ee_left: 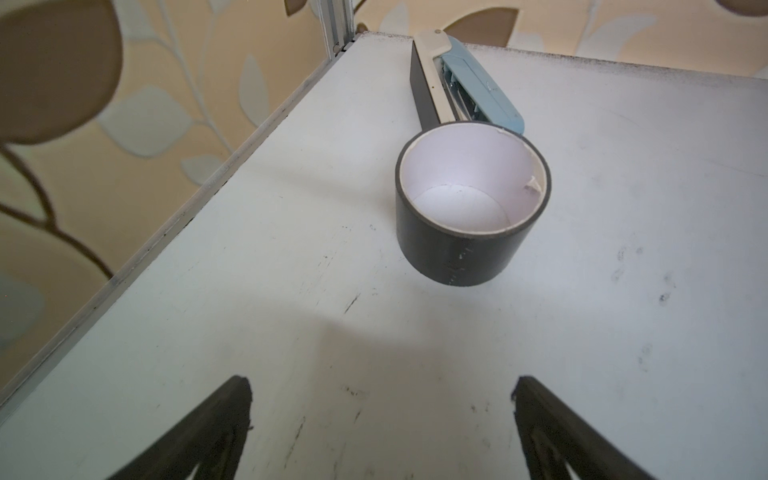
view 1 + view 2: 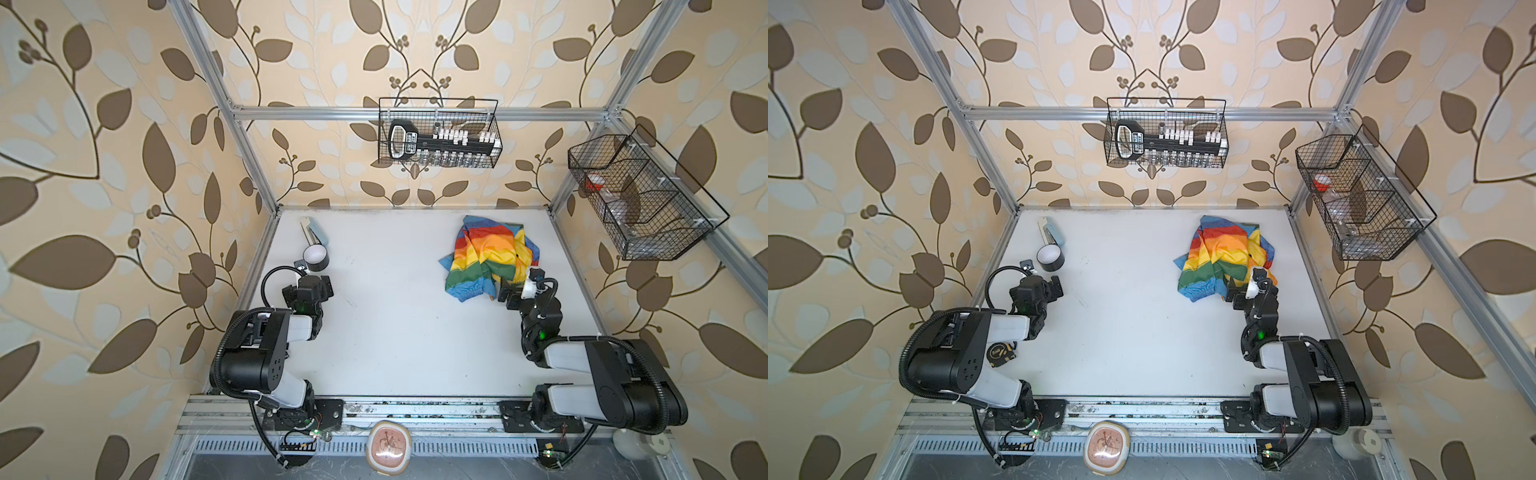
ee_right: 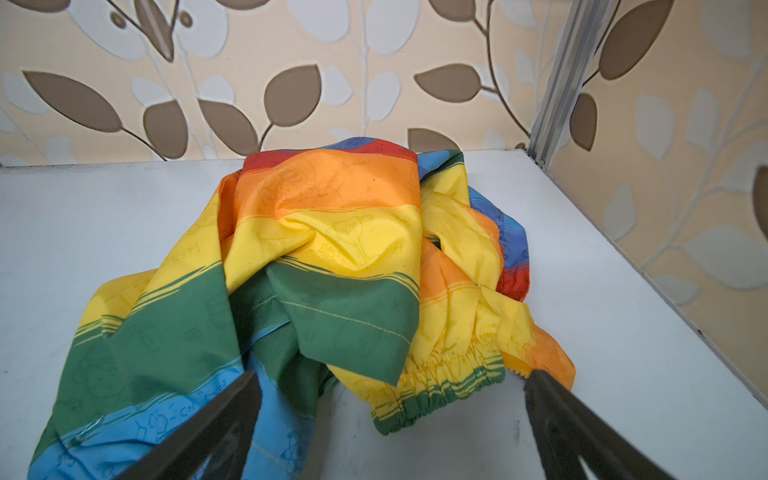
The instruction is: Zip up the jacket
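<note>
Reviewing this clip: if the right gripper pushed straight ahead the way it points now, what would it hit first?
The jacket. The right gripper is open, and the crumpled green fold and elastic yellow cuff lie just ahead between its jaws; how close is hard to judge.

One jacket (image 2: 488,257). One tape roll (image 2: 316,258). One stapler (image 2: 313,232). One tape measure (image 2: 998,354). Two wire baskets: back basket (image 2: 415,116), side basket (image 2: 665,232). Two end effectors: left end effector (image 1: 382,382), right end effector (image 3: 392,375).

Black-and-white arms (image 2: 266,353), ribbed black cables (image 2: 219,347), seemingly green joint lights (image 2: 541,333).
</note>
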You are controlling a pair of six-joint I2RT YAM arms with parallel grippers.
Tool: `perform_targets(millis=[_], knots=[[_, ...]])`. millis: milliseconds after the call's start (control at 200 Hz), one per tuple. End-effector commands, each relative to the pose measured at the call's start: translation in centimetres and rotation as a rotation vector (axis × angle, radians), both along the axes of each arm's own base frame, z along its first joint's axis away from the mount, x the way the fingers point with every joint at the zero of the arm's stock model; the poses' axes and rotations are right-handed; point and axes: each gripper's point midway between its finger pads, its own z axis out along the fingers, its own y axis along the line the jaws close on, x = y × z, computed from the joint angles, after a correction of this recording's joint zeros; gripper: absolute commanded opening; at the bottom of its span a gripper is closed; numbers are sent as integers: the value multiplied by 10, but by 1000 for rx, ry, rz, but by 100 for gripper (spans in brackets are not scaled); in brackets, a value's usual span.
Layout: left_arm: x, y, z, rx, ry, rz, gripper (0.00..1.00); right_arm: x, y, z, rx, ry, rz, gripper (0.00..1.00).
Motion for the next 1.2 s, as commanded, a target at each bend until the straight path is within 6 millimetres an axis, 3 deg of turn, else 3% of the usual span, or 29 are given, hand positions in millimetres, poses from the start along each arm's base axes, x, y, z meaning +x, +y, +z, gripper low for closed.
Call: perform_targets(millis=[0,395,495,560,580,895,1000,1085,1195], knots=[[4,1,17,11,-64,17,99,4,2,9,-5,-29,11,100],[8,-1,24,12,-84,-1,99,5,2,12,-5,-29,13,100],[22,1,31,17,49,14,99,8,-5,18,-2,6,-30,100],[21,1,35,18,71,11,99,6,-10,27,9,-9,-66,100],[19,1,50,19,34,15,99,4,-12,28,9,-10,-75,100],[-12,18,159,-149,-247,210,99,-30,-38,79,128,-91,-254,100],[-34,31,177,-225,-212,369,99,-47,-58,85,277,-69,-397,100],[-48,32,184,-265,-168,409,99,-63,-72,74,414,0,-512,100],[-60,19,185,-351,-135,366,99,-61,-56,71,477,92,-387,99]])
